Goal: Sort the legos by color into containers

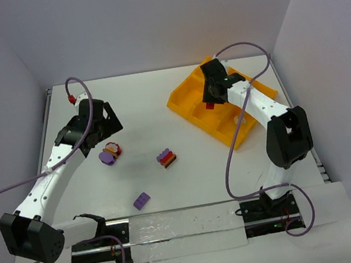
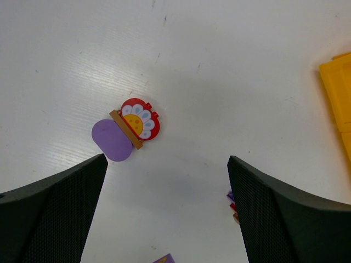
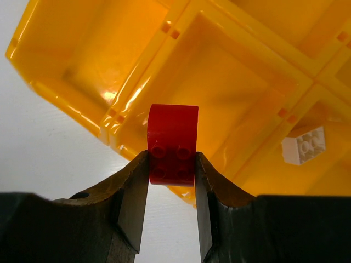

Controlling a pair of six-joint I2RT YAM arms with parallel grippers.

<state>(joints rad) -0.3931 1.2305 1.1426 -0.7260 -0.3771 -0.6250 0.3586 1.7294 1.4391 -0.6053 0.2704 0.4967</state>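
The white table (image 1: pixel 159 107) fills most of the top view. The orange-yellow tray (image 1: pixel 180 98), with its grid of square compartments, sits turned at an angle at the upper right of the frame.

The right arm (image 1: pixel 256 104) reaches up over the tray. The right jaws are clamped on a red brick (image 3: pixel 173 137), studs facing the wrist camera. The brick hangs above a compartment along the tray's lower-left side. A white brick (image 3: pixel 303 145) lies in another compartment, at the right edge of the wrist view.

The left arm (image 1: pixel 45 182) stretches toward the upper left of the frame. The left jaws stand wide apart with nothing between them, above bare table.

Just below them in the top view lies a small cluster (image 2: pixel 129 130): a red round piece with a flower print, a thin brown plate and a purple rounded piece.

Near the frame's centre sits a stacked cluster (image 1: pixel 166 157) of purple, red and brown bricks. Lower, left of centre, a single purple brick (image 1: pixel 141 201) lies alone.
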